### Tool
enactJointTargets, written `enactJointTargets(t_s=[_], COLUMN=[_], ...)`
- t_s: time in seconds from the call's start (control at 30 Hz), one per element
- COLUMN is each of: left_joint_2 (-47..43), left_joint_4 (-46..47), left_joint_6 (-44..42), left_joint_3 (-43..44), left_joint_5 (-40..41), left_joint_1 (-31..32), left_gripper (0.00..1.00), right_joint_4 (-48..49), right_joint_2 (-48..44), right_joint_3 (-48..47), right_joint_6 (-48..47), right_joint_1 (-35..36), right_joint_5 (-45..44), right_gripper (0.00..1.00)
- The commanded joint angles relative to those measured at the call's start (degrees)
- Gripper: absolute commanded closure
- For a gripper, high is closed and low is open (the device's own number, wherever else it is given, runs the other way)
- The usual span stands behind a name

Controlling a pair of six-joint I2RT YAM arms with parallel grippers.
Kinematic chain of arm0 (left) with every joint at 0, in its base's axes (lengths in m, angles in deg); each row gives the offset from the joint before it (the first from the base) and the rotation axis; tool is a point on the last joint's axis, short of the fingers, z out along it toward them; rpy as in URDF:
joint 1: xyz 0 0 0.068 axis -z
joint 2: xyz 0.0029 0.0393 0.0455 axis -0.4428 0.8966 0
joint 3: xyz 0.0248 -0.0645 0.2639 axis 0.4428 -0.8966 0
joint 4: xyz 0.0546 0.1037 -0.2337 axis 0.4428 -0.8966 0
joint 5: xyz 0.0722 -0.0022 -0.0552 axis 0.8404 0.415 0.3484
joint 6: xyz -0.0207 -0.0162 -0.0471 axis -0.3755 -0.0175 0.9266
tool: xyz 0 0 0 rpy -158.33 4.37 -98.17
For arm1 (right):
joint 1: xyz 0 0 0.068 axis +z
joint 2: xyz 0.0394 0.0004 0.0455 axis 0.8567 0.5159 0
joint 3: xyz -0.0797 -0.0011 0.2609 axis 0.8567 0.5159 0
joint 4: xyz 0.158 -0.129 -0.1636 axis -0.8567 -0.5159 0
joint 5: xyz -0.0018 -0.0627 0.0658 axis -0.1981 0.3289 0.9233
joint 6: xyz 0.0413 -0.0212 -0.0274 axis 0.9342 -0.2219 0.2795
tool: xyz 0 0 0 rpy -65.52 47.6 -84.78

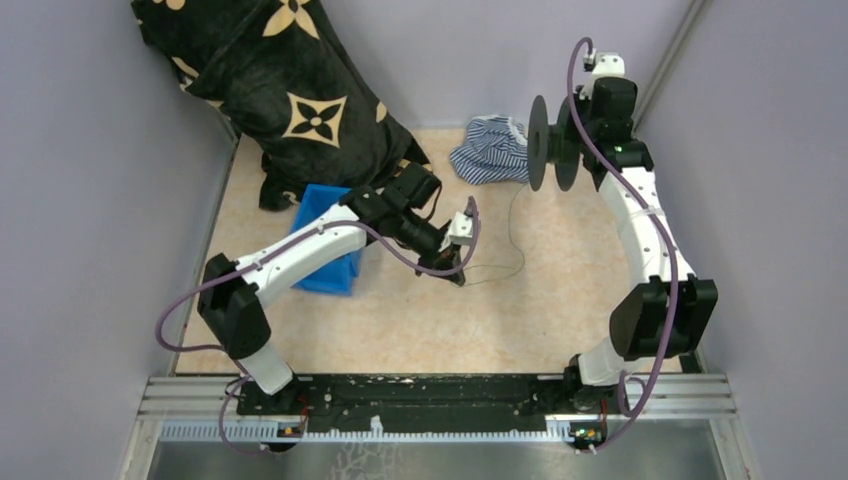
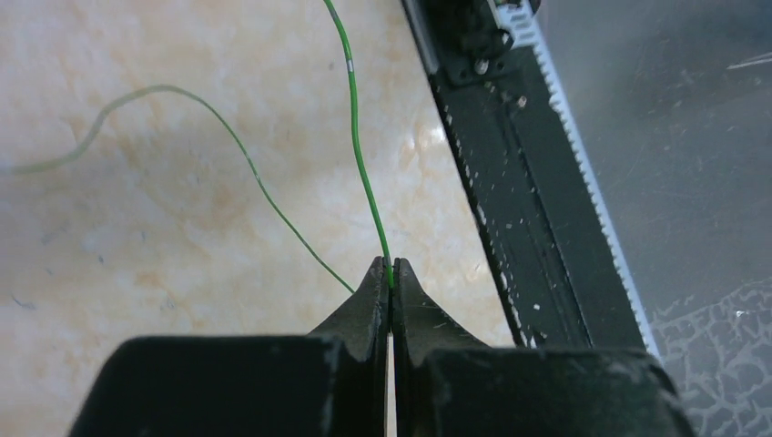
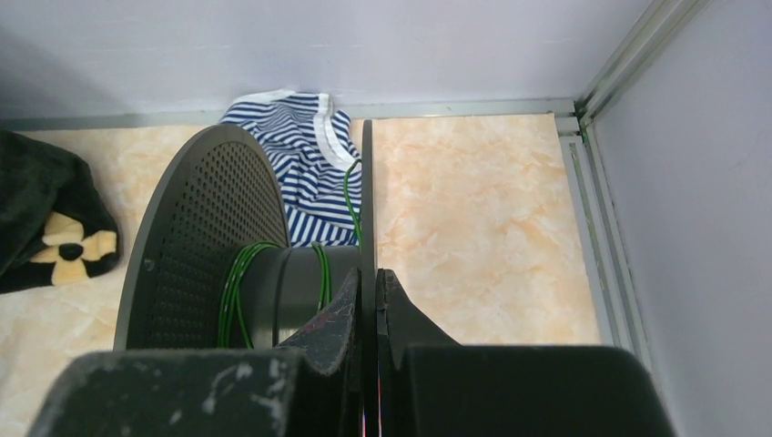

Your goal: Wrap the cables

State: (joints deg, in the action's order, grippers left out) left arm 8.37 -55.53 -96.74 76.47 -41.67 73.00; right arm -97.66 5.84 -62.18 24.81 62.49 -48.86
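Cables (image 2: 357, 155): I see the green wire pinched in the closed tips of my left tool (image 2: 391, 273), trailing loose over the table (image 2: 137, 255). A few turns sit on the black spool (image 3: 196, 237), whose flange my right tool (image 3: 369, 282) clamps.

1. Left arm (image 1: 300, 250) and right arm (image 1: 645, 235) — white links, black joint housings.
2. Purple cables (image 1: 162, 328) loop along each.
3. Left gripper (image 2: 391, 269), right gripper (image 3: 369, 278) — black, wedge-shaped, scuffed fingers.
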Motion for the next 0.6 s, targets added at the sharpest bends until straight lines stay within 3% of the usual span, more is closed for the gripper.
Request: enactJointTargets(t_s=[0.0,0.13,0.4,0.57], left_joint_2=[-3.72,-4.92,-5.14,-5.76], left_joint_4=[-3.3,-2.21,5.82,12.74], left_joint_6=[1.68,7.69,27.62,38.24], left_joint_3=[8.71,16.19,33.68,38.73], left_joint_5=[-7.5,-9.05,-10.07,-8.27], left_joint_1=[1.17,1.09,1.0,0.77], left_gripper=[1.0,1.0,1.0,1.0], right_joint_4=[7.54,8.62,11.06,12.2], right_joint_2=[0.81,2.07,3.97,5.07], right_joint_3=[0.39,2.1,4.98,6.35], right_joint_6=[-0.45,-0.94,-2.51,-3.3], right_joint_1=[0.83,1.24,1.83,1.9], right_joint_5=[-1.9,-2.79,-4.9,-5.4], right_gripper=[1.0,1.0,1.0,1.0])
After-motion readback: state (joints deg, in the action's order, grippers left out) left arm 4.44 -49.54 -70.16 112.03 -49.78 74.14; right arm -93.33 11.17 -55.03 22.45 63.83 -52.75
